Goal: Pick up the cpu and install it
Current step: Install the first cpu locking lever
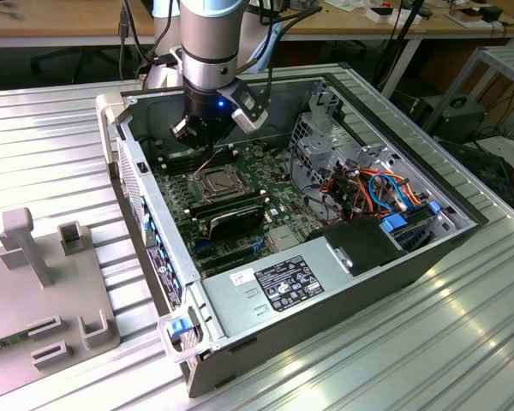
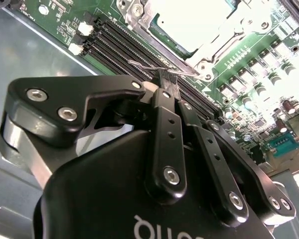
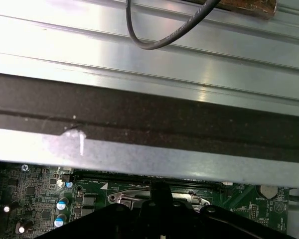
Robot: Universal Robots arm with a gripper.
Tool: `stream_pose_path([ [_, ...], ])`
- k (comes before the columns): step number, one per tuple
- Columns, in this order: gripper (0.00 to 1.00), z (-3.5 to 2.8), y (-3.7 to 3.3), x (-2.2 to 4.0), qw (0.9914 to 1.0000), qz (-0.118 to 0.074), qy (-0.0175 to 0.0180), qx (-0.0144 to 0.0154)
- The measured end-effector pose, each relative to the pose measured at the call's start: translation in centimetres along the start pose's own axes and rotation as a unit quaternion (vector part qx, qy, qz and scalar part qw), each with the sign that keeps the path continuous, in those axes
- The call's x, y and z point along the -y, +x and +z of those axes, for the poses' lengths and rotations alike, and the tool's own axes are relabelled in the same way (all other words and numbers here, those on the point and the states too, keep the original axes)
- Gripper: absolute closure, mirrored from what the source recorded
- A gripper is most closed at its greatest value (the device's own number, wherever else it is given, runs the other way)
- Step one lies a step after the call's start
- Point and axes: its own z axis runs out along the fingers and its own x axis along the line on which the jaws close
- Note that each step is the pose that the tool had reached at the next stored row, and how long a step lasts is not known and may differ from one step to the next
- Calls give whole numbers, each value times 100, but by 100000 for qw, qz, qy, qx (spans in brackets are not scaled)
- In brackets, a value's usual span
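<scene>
Cpu [image 2: 189,22] seated in its socket on the motherboard [image 1: 240,184]; my gripper [image 2: 165,79], fingers pinched together on the socket's wire lever [image 2: 149,66], just beside it.

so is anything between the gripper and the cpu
Nothing visible. In the second wrist view the gripper sits right at the wire lever, and the cpu lies in its socket just beyond.

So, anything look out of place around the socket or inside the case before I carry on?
Nothing stands out. The CPU lies flat and square in its socket frame on the motherboard. The gripper is shut on the thin wire socket lever beside the memory slots. No loose parts or damage show.
</scene>
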Motion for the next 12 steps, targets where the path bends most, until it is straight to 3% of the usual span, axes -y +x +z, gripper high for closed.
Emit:
stream_pose_path([
  [12,89,54,-32,9,100000,-6,-6,10],
])
